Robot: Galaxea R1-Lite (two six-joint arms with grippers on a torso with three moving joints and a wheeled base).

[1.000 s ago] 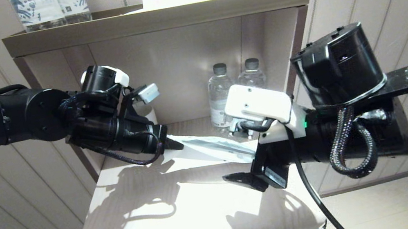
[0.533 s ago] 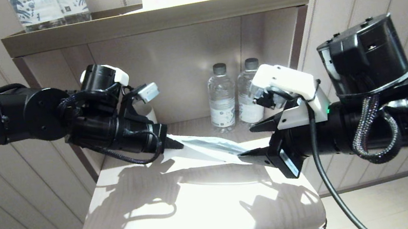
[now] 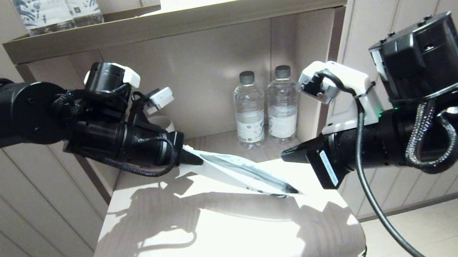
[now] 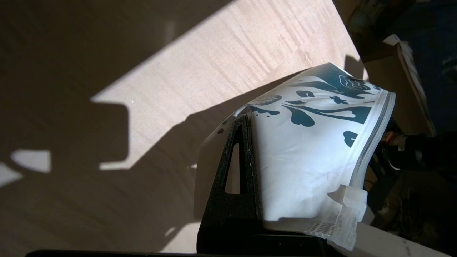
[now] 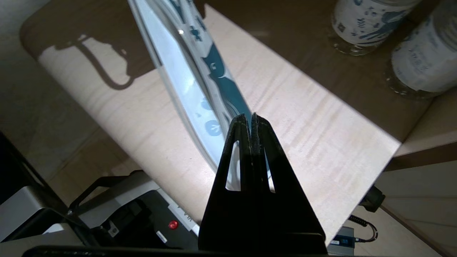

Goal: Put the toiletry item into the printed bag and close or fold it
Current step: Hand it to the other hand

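The printed bag (image 3: 241, 174) shows no visible toothbrush; its contents cannot be made out. The left pincer (image 3: 195, 158) covers the bag's left end. The top tray's labelled bottles (image 3: 56, 8) are cut off by the frame edge.

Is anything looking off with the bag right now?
Yes. The bag hangs askew: the left gripper pinches one end, while the printed end hangs above the table. The right gripper is shut beside it, empty.
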